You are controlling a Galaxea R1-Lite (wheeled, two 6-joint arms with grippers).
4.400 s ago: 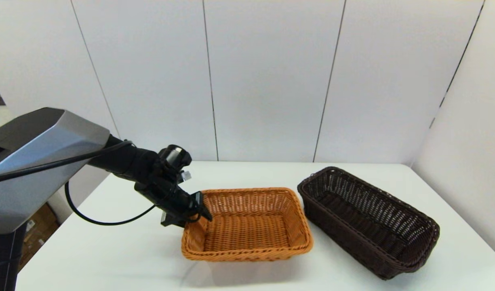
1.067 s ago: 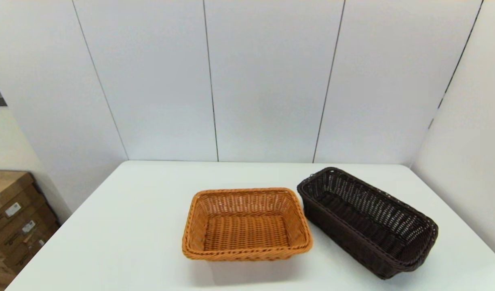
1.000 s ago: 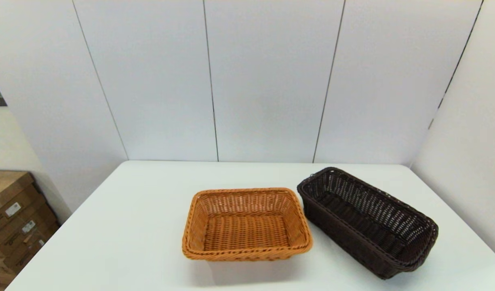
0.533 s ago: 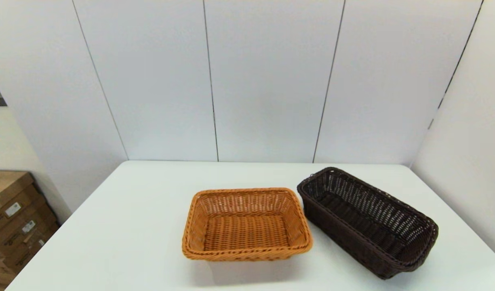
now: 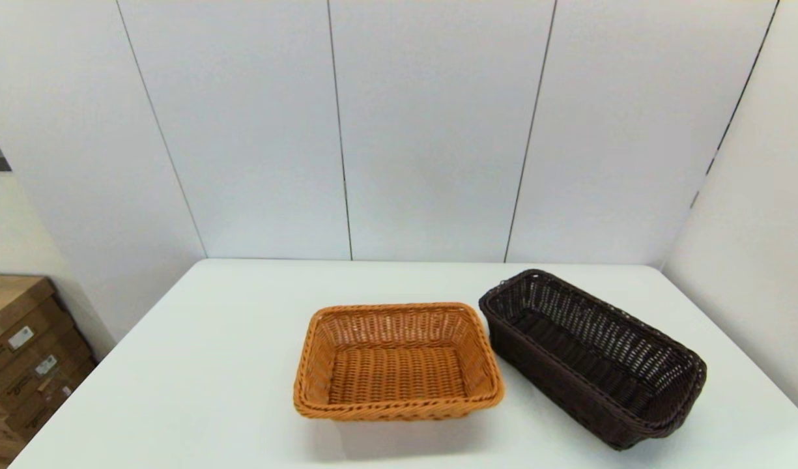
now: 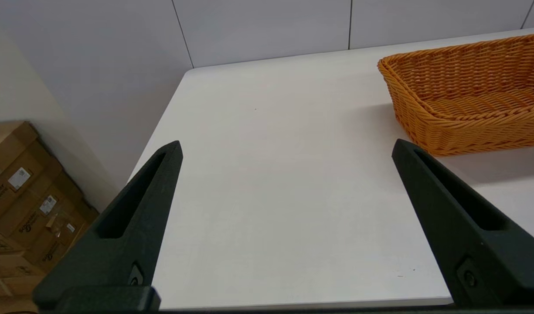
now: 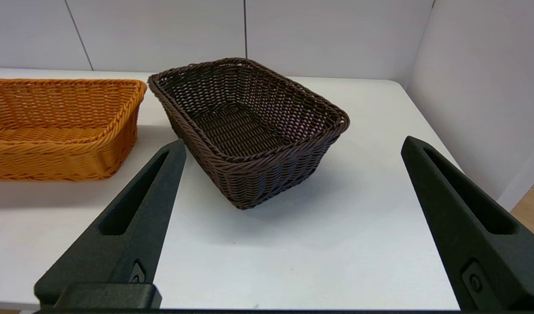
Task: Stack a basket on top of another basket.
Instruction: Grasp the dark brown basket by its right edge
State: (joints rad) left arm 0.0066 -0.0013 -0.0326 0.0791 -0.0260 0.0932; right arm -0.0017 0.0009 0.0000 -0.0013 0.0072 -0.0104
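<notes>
Left gripper (image 6: pixel 286 148) had its two black fingers (image 6: pixel 136 209) spread wide apart with nothing between them, hanging back at the near left edge of the white counter (image 6: pixel 271 174). Only bare counter sat in front of it, with the orange-tan rectangular woven wicker basket (image 6: pixel 467 91) off to one side, well clear of the fingers. Right gripper (image 7: pixel 293 144) was the same deal: fingers (image 7: pixel 458 209) wide apart, gripping nothing, parked at the near right edge and looking straight at the dark brown rectangular woven wicker basket (image 7: pixel 249 126), which was near but not touching.

From the head view, neither arm showed at all. The orange-tan basket (image 5: pixel 399 361) sat upright around the middle of the counter (image 5: pixel 197 365), and the dark brown basket (image 5: pixel 594 355) stood just beside it on the right, angled diagonally, near corner almost touching the orange one's rim. So not stacked, both flat on the counter. Some brown cardboard boxes (image 5: pixel 21 352) were down on the floor past the left edge.
</notes>
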